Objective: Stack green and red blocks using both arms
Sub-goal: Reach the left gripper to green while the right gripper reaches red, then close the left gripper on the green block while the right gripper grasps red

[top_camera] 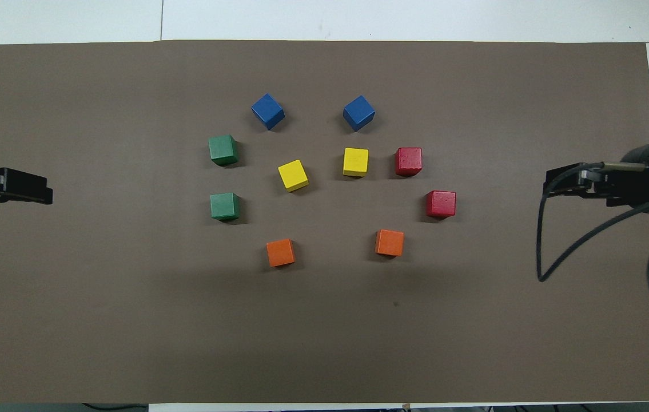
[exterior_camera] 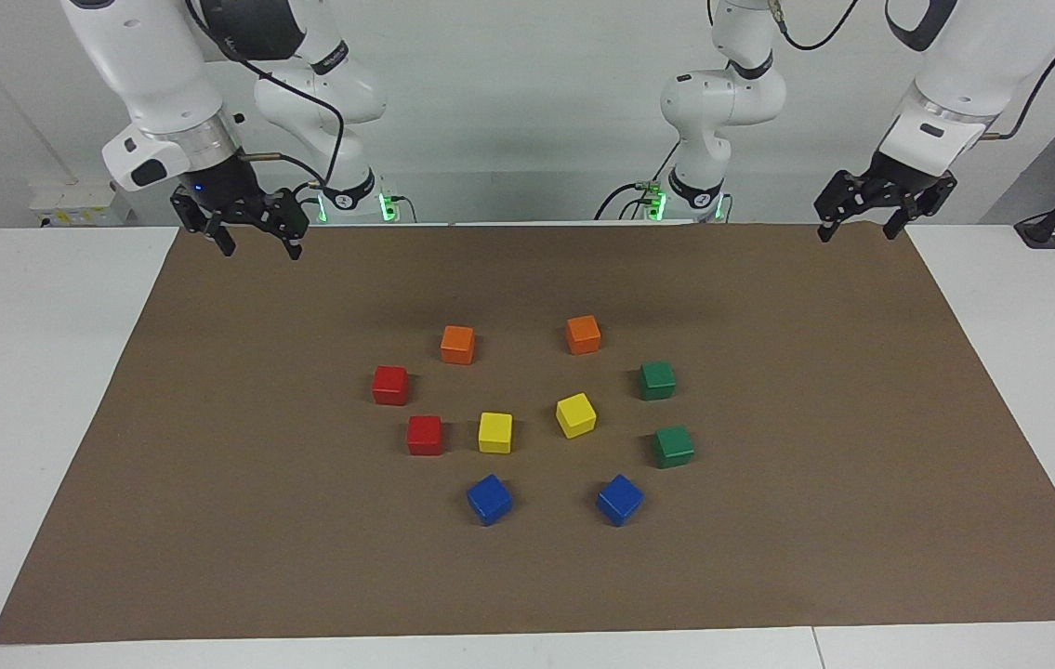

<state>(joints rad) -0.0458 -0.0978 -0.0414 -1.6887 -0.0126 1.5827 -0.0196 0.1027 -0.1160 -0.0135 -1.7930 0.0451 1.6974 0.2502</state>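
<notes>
Both grippers hung spread, empty.
Left gripper [exterior_camera: 855, 224] and right gripper [exterior_camera: 260, 242] over mat [exterior_camera: 769, 557] ends; blocks [exterior_camera: 390, 385] unstacked.

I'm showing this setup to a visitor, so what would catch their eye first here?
A ring of ten bright cubes at the middle of the brown mat: two red cubes toward the right arm's end, two green cubes toward the left arm's. The open left hand and right hand hang over the mat's ends.

Two red blocks [exterior_camera: 390, 385], two green blocks [exterior_camera: 657, 380], two orange cubes [exterior_camera: 457, 344], two yellow cubes [exterior_camera: 494, 432], two blue cubes [exterior_camera: 489, 499].
</notes>
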